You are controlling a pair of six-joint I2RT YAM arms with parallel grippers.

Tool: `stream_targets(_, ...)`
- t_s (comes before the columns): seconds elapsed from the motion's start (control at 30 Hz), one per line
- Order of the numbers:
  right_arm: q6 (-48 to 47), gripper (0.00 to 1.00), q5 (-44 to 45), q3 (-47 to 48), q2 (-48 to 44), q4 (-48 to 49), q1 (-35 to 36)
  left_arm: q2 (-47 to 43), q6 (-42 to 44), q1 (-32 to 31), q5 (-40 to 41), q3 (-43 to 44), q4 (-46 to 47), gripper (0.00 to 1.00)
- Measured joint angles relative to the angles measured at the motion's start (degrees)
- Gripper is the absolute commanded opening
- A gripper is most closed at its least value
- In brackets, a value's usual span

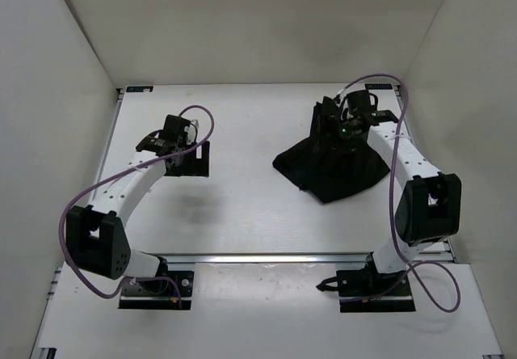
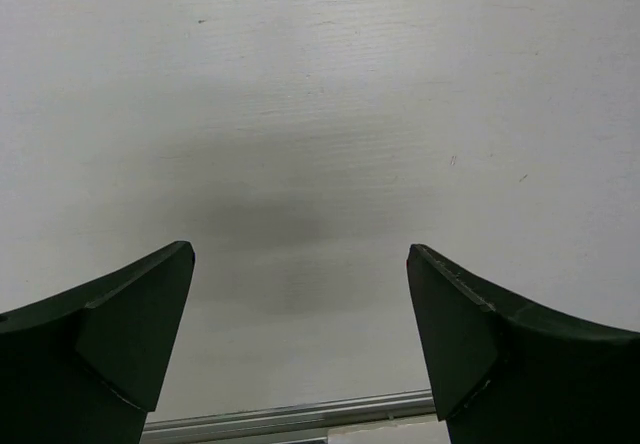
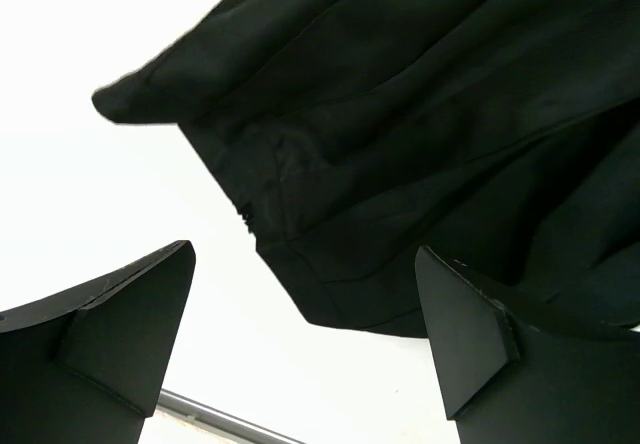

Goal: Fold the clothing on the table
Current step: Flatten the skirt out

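Grippers, both with jaws spread wide and holding nothing. Your left gripper (image 2: 300,254) hangs over the large flat white table (image 2: 320,84), well apart from the garment. Your right gripper (image 3: 305,249) hangs over the near-left part of the soft matte black creased clothing (image 1: 331,169), which lies on the table's right half. You see its long axis running far to near, with the broad hem fanned toward the metal rail (image 1: 283,257).

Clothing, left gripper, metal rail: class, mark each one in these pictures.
clothing (image 1: 331,173), top view, middle of the black heap.
left gripper (image 2: 300,247), left wrist view, midway between fingertips.
metal rail (image 1: 266,257), top view, middle stretch.
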State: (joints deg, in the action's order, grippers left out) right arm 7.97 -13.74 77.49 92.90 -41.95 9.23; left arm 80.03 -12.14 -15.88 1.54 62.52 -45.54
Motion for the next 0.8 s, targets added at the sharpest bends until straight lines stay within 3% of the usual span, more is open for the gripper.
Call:
stream_targets(0.43, 2.9, 0.90, 2.1, -13.5, -0.5, 0.5, 3.5, -1.5, -0.8, -0.8, -1.6, -1.1, 2.8, 0.99)
stream_targets(0.67, 6.6, 0.88, 4.7, -14.9, -0.5, 2.9, 8.0, -1.5, -0.3, -0.9, -4.1, -3.1, 4.0, 0.98)
stream_targets(0.8, 9.1, 0.81, 5.5, -15.6, 0.4, 4.3, 8.2, -1.5, -0.2, -0.9, -5.2, -3.2, 4.3, 0.98)
